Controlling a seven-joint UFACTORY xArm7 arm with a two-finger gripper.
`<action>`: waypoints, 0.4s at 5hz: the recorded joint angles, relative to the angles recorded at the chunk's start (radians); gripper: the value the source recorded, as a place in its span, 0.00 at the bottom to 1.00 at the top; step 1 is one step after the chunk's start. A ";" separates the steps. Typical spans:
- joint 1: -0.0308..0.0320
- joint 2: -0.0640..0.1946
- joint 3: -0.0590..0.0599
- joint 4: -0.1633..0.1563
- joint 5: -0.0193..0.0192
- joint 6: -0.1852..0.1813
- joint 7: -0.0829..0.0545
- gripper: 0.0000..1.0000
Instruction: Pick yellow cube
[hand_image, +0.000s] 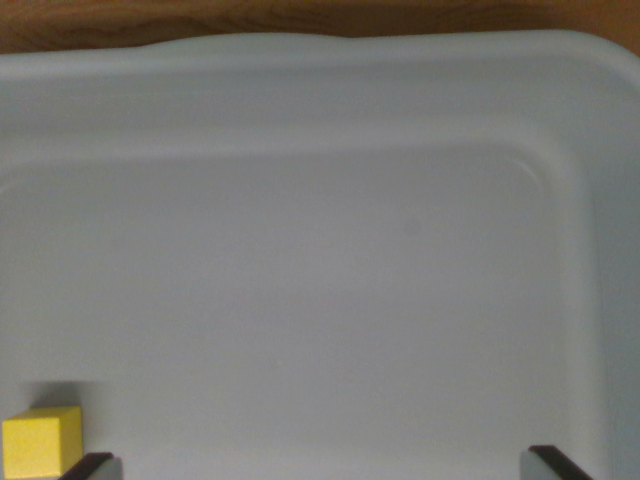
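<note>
A small yellow cube (40, 442) rests on the floor of a pale grey-blue bin (300, 90), at the bottom left corner of the wrist view. Two dark fingertips of my gripper (320, 466) poke in at the bottom edge, one (88, 464) just to the right of the cube and the other (555, 463) far over at the wrist view's right. The fingers stand wide apart with nothing between them. The cube lies outside the gap, beside the left fingertip.
The bin's rounded walls run along the top and the right side (615, 250). A strip of brown wooden surface (200, 20) shows beyond the far rim. The bin floor is bare apart from the cube.
</note>
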 joint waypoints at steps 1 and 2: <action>0.0000 0.000 0.000 0.000 0.0000 0.000 0.000 0.00; 0.0030 0.004 0.003 -0.009 0.0002 -0.011 0.005 0.00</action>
